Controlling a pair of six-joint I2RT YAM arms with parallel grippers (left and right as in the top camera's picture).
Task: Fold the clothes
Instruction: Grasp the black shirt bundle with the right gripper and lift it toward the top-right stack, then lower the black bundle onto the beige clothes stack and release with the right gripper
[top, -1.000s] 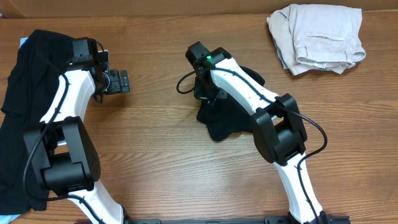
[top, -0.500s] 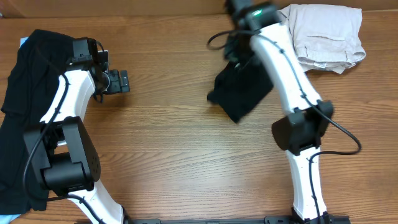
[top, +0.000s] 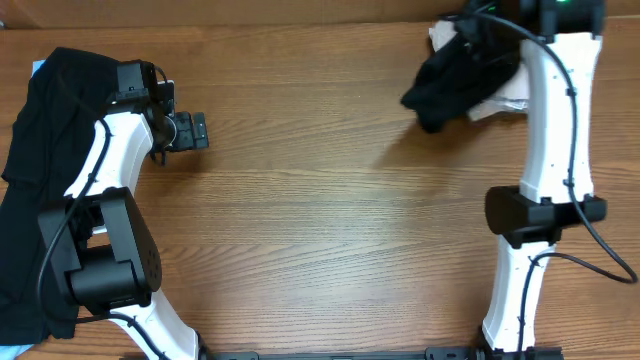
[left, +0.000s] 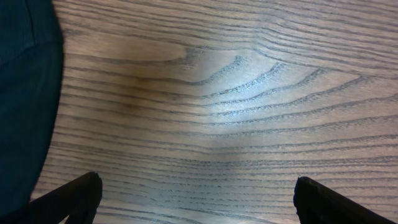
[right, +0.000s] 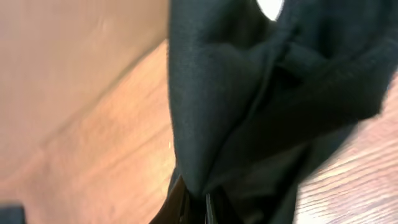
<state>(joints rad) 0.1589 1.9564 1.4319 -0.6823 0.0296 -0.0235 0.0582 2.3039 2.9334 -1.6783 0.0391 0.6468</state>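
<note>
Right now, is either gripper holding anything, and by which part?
The right gripper is shut on a bunched black soft-fabric garment, pinching a gathered fold; which part cannot be told. The left gripper is open, holding nothing.

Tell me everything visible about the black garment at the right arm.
The black garment is soft, plain matte fabric, bunched into a crumpled wad with deep folds. It hangs off the table, pinched in the shut right gripper, at the far right, overlapping the pale folded clothes in the overhead view. Its parts cannot be told apart.
</note>
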